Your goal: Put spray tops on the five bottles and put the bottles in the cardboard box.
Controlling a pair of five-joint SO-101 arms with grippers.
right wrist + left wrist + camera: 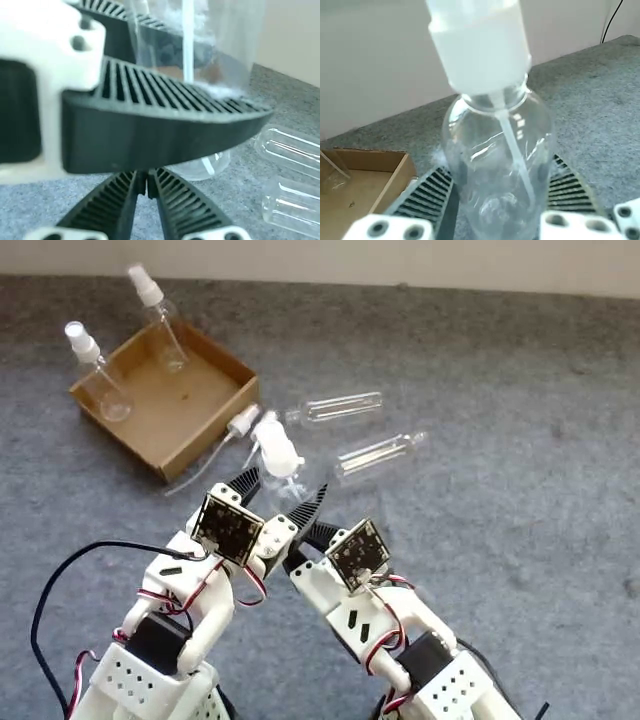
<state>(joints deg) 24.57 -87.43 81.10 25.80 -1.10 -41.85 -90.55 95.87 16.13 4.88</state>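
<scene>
Left pincer (497,195) around upright bottle (495,150) with spray top (477,45)

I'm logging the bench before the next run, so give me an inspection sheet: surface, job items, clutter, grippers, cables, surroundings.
Surface: grey carpet-like cover; no spills seen.
Job's things: left-corner bottle and far-corner bottle stand topped in the cardboard box. The farther lying bottle and nearer lying bottle rest on their sides outside it. A loose spray top lies by the box. The held bottle is upright and topped.
Clutter: nothing seen.
Grippers: left gripper shut on the held bottle; right gripper shut, empty, close beside it.
Cables: black cable loops beside the left arm; red and white wires on both arms.
Surroundings: pale wall beyond the table.
</scene>
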